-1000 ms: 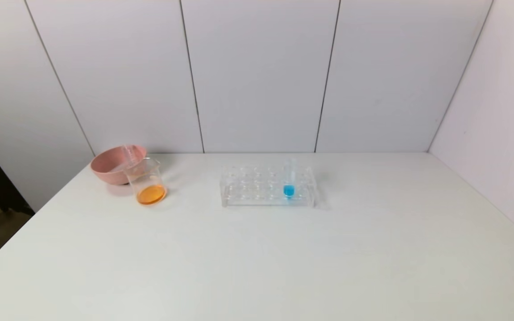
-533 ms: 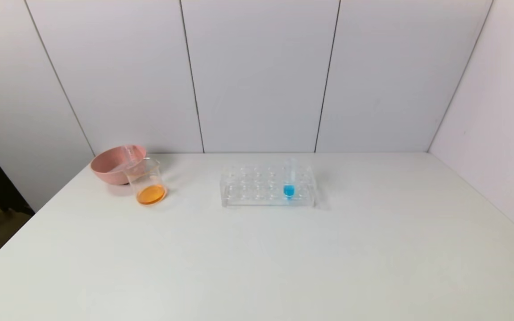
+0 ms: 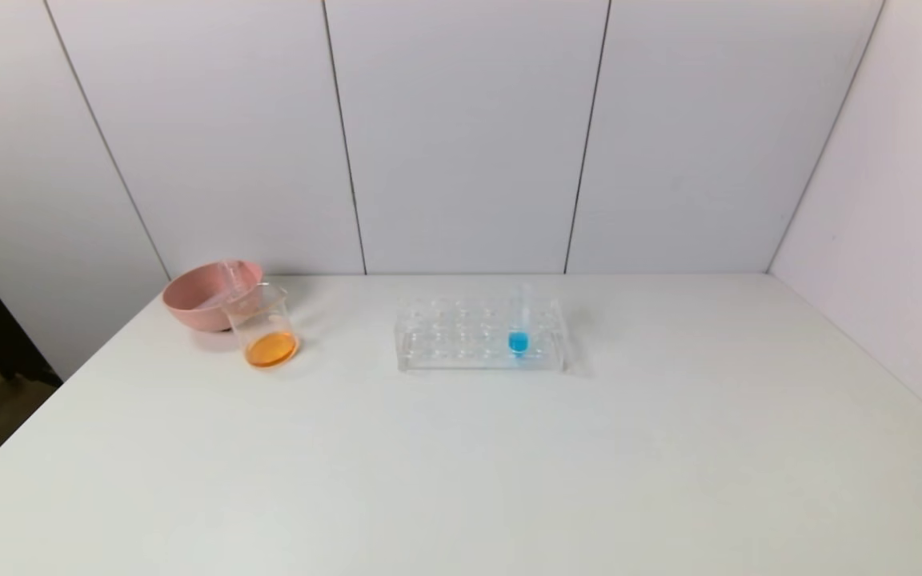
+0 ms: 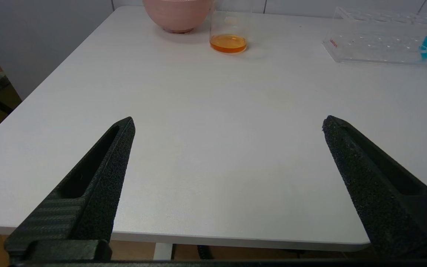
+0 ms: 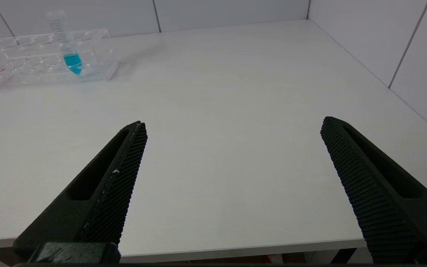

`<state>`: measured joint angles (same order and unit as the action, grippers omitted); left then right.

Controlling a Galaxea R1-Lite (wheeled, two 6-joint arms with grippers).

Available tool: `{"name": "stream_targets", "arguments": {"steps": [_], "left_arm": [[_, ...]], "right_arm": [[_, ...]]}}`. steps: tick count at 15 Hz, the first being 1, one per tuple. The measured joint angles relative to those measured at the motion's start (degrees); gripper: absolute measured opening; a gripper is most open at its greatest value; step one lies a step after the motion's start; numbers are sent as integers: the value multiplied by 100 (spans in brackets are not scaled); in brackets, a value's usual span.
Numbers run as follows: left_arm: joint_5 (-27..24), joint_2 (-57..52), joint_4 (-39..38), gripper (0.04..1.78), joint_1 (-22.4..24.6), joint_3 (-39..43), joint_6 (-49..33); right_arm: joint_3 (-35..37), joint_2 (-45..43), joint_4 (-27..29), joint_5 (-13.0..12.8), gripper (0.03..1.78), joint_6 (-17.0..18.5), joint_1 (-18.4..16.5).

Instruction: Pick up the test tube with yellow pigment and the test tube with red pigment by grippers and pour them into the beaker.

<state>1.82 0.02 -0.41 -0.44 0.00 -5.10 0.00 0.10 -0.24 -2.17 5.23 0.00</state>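
The clear beaker [image 3: 262, 320] stands at the far left of the table and holds a layer of orange liquid; it also shows in the left wrist view [image 4: 228, 29]. No tube with yellow or red liquid is in view. A clear tube [image 3: 229, 276] without visible colour leans in the pink bowl. My left gripper [image 4: 228, 124] is open and empty over the table's near edge. My right gripper [image 5: 234, 124] is open and empty over the near edge on the right. Neither gripper shows in the head view.
A pink bowl [image 3: 197, 300] sits just behind the beaker. A clear tube rack [image 3: 445, 356] stands mid-table at the back and holds one tube with blue liquid [image 3: 518, 328]. Walls close off the back and right sides.
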Motion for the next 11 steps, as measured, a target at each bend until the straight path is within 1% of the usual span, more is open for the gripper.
{"name": "stream_targets", "arguments": {"steps": [11], "left_arm": [[-2,-2,0,176,26,0,2]], "right_arm": [[0,0,-2,0,171,0,0]]}}
